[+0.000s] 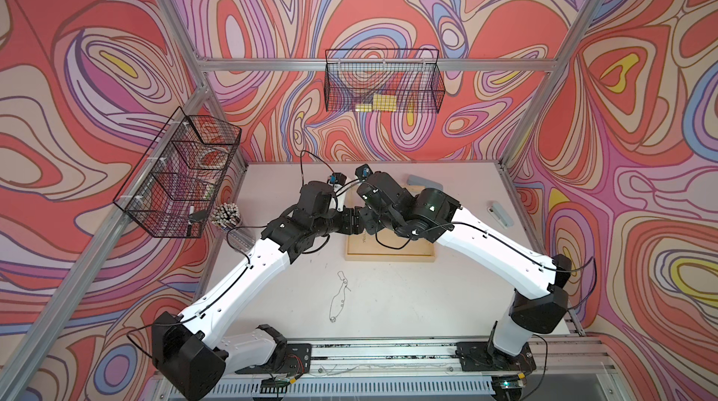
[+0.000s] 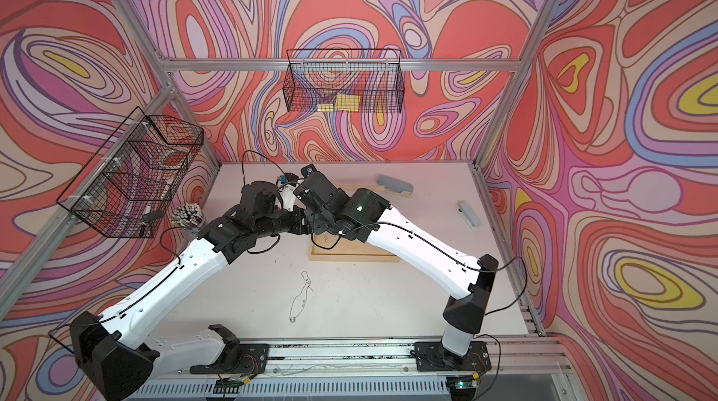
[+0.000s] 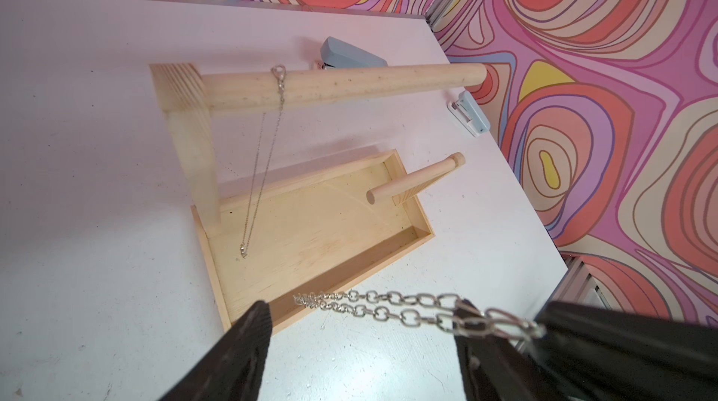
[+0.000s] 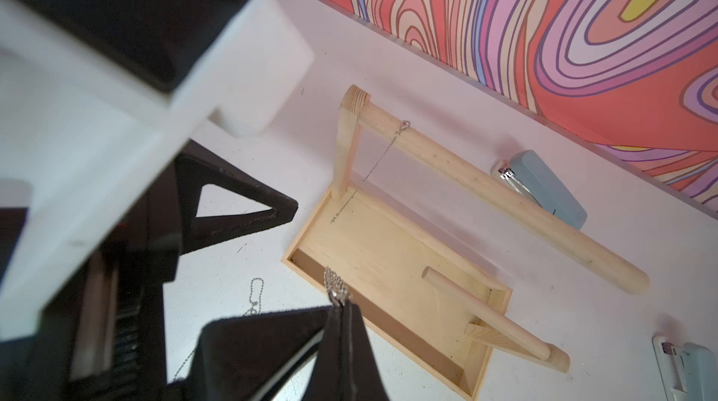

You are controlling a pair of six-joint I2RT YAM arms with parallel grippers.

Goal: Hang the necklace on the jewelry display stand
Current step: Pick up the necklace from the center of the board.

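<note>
Chunky silver chain necklace (image 4: 335, 288) pinched tight in the right gripper (image 4: 341, 308).
It hangs near one end of the light wooden jewelry display stand (image 3: 330, 232) on the white table (image 1: 388, 294). The left gripper (image 3: 361, 304) is spread wide, the chain between its fingers (image 3: 241, 341). A thin silver necklace (image 3: 280, 88) hangs on the top bar (image 3: 349, 84).

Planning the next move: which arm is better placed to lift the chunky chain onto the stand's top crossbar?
Right, probably. The right gripper is shut on the chain-link necklace, while the left gripper stands open beside it, gripping nothing. The top crossbar of the jewelry display stand has free length.
</note>
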